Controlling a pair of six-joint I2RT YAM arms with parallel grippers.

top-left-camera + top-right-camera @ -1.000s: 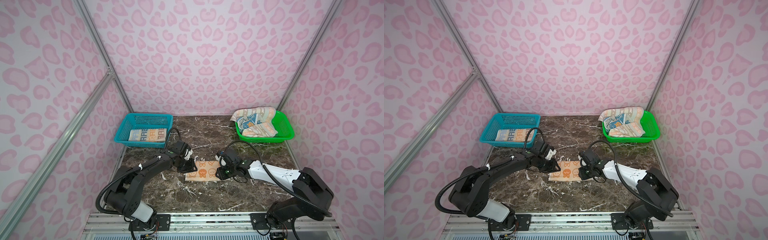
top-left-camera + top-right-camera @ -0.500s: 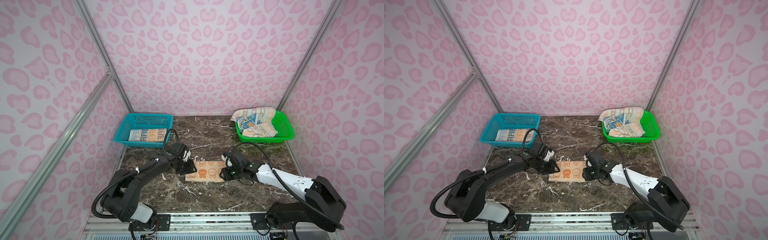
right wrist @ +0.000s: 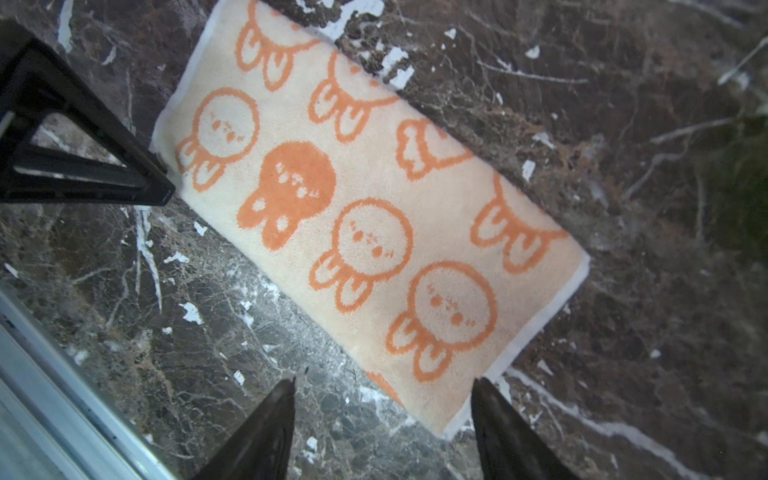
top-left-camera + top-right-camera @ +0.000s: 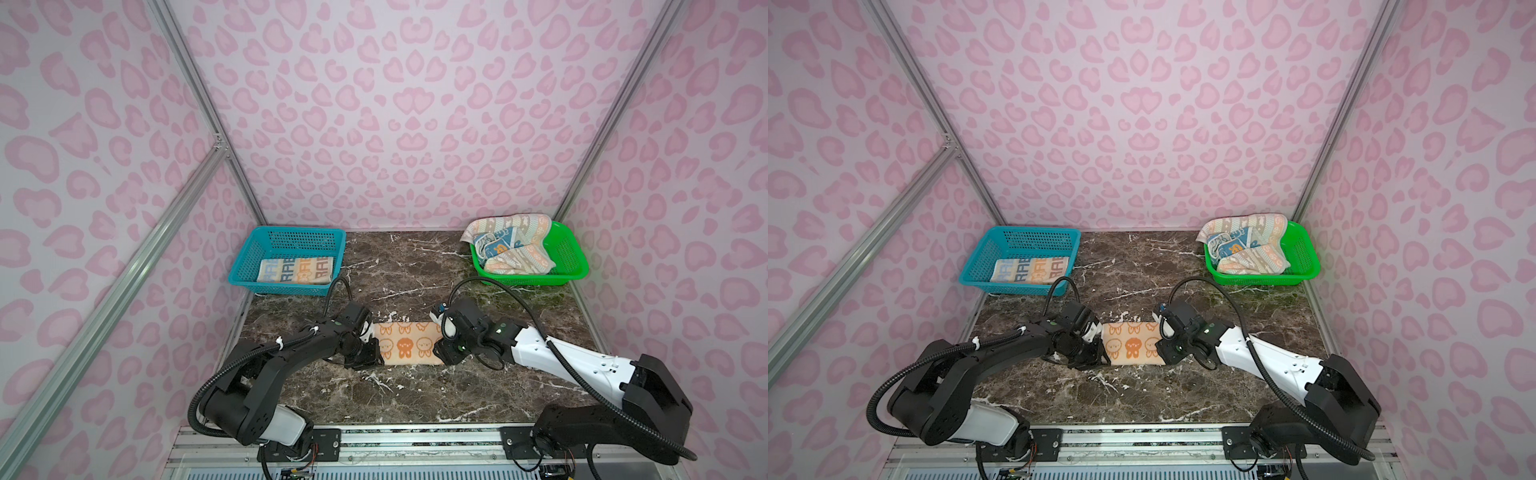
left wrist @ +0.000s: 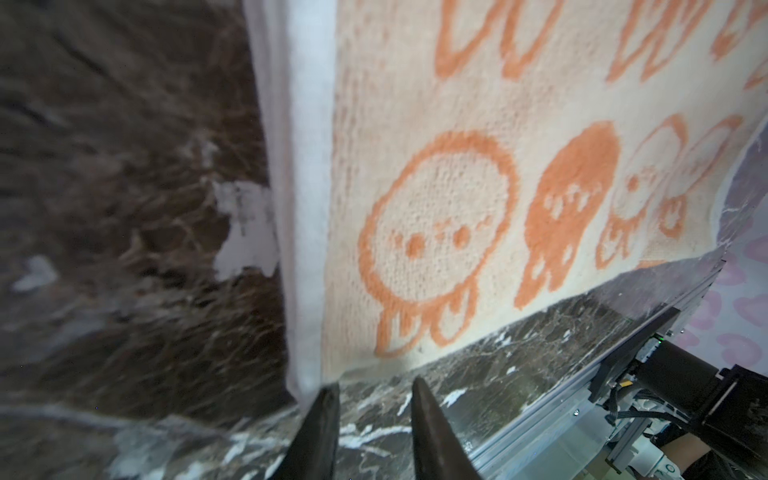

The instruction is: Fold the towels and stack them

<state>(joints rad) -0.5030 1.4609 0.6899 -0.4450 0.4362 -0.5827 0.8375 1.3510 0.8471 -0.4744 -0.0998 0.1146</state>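
Observation:
A folded cream towel with orange rabbit faces (image 4: 405,343) (image 4: 1131,343) lies flat mid-table. My left gripper (image 4: 368,345) (image 5: 374,390) sits low at its left end, jaws a little apart with nothing between them; one fingertip (image 5: 328,395) touches the towel's white-edged corner (image 5: 305,365). My right gripper (image 4: 438,340) (image 3: 382,386) stands open at the right end, straddling a corner of the towel (image 3: 365,216) without gripping it. A folded "RABBIT" towel (image 4: 296,270) lies in the blue basket (image 4: 286,241). A chevron towel (image 4: 515,253) and a blue one (image 4: 492,245) are heaped in the green basket (image 4: 575,266).
The marble table (image 4: 415,399) is walled in by pink patterned panels on three sides. A metal rail (image 4: 415,440) with both arm bases runs along the front edge. Black cables (image 4: 490,282) loop above both wrists.
My right gripper's jaws have spread wider, and that arm has risen a little, still over the towel's right end. The left gripper stays at the left end. The towel has not shifted.

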